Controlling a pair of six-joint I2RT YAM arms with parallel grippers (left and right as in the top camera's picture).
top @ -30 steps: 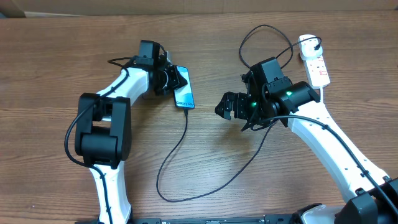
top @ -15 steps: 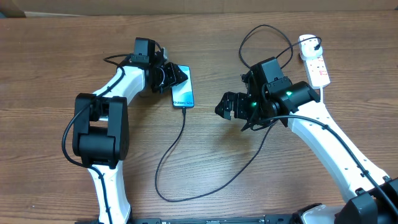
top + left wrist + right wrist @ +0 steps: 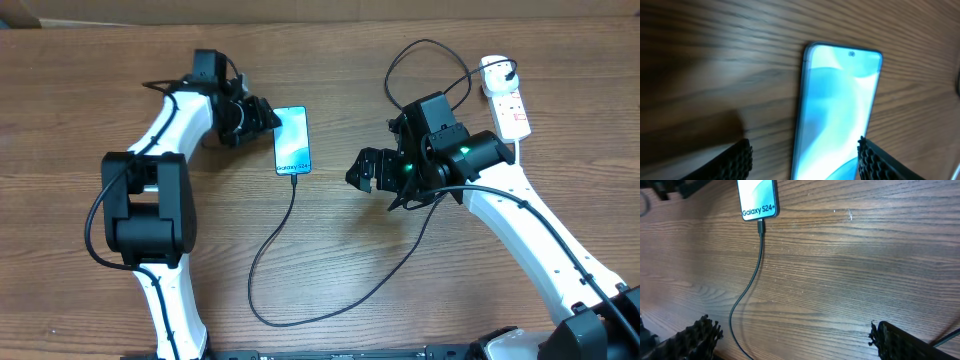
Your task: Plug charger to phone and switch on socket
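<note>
The phone [image 3: 292,140] lies flat on the wooden table, its blue-teal screen lit. The charger's black connector tip [image 3: 761,226] is plugged into its bottom end. The charger cable [image 3: 268,250] loops toward the front edge, passes under the right arm and arcs back to a white plug [image 3: 497,70] in the socket [image 3: 512,112]. My left gripper [image 3: 262,117] stands open just left of the phone's top; in the left wrist view the phone [image 3: 835,110] shows between the black fingers [image 3: 735,162]. My right gripper [image 3: 362,170] hovers open to the phone's right, holding nothing.
The socket's thick white cord runs toward the front, under the right arm. A cardboard-coloured wall [image 3: 320,8] borders the far side of the table. Bare wood [image 3: 850,270] lies under the right gripper.
My left gripper has opened, let go of the phone's top end and drawn back to the left. The phone has settled straighter on the table. The right arm has not moved.
</note>
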